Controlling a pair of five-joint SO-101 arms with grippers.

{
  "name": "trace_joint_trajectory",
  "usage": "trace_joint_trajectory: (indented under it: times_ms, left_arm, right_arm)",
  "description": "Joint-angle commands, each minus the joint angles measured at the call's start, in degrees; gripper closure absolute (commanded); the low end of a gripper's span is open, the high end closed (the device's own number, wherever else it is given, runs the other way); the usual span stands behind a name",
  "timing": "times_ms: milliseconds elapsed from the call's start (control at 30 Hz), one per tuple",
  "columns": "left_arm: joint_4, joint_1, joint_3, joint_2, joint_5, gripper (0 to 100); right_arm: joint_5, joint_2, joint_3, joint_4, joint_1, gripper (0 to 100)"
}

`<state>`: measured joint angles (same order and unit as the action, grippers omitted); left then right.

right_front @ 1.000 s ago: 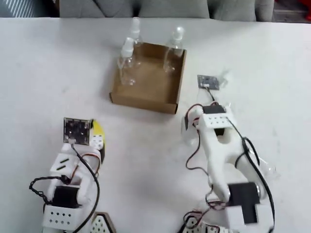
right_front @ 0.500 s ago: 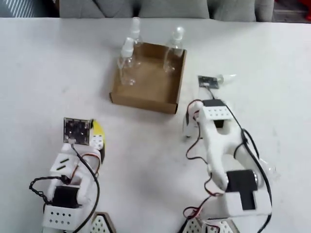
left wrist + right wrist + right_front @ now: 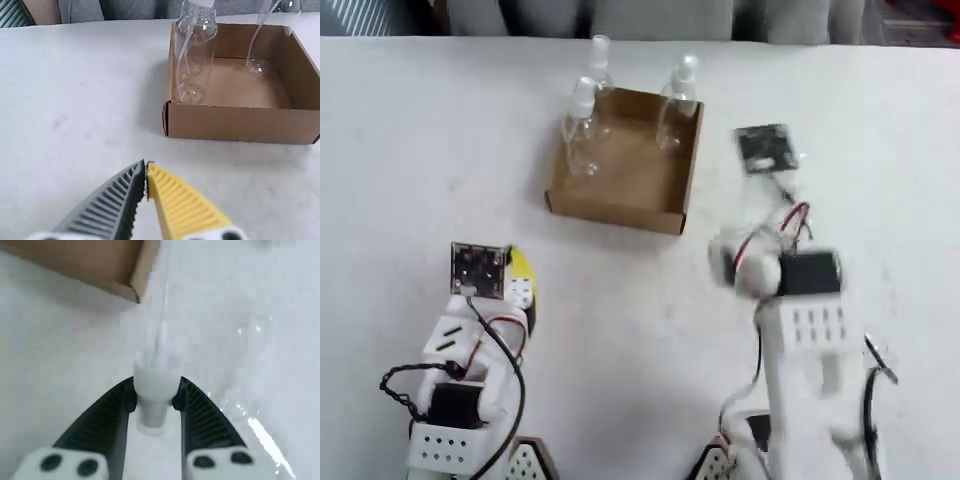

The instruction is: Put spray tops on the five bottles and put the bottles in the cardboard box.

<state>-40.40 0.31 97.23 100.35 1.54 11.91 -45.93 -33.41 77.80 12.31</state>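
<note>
- High view: a white tabletop (image 3: 410, 130) runs back to grey upholstery along the far edge.
- A shallow brown cardboard box (image 3: 620, 205), open at the top, sits near the middle of the far half.
- A clear plastic bottle with a white spray top (image 3: 582, 130) stands upright inside the box by its left wall. A second clear bottle (image 3: 676, 100) stands upright at the box's far right corner.
- A third clear bottle (image 3: 598, 58) rises at the box's far wall; I cannot tell whether it is inside or just behind.
- The left arm (image 3: 470, 340) rests at the near left, well apart from the box. The right arm (image 3: 800, 300) reaches over the tabletop just right of the box.
- Left wrist view: the left arm's jaws, one grey and one yellow, are pressed together at the tips with nothing between them, above bare tabletop (image 3: 75, 100).
- The cardboard box (image 3: 240, 122) lies beyond them, with one clear bottle (image 3: 192, 65) by its nearer left wall and the other (image 3: 257, 55) farther back.
- Right wrist view: the right arm's black jaws are clamped on a white plastic spray top (image 3: 151, 410). Its thin clear dip tube (image 3: 161, 320) points away towards a corner of the cardboard box (image 3: 100, 265).
</note>
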Motion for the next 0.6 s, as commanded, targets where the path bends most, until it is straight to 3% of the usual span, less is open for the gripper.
trace_joint_trajectory:
  times_ms: [0,333,567]
  left_arm:
    - [0.97,-1.36,0.0,0.13,-0.53,98]
    - [1.14,-13.85,-3.25,0.57,0.0,98]
    - [1.14,-27.47,-7.38,0.48,1.49,98]
  right_arm:
    - [11.6,-7.16,2.55,3.56,10.24,98.3]
    - [23.38,0.66,2.02,4.97,24.92,98.3]
    - [30.24,15.34,2.02,4.0,28.35,98.3]
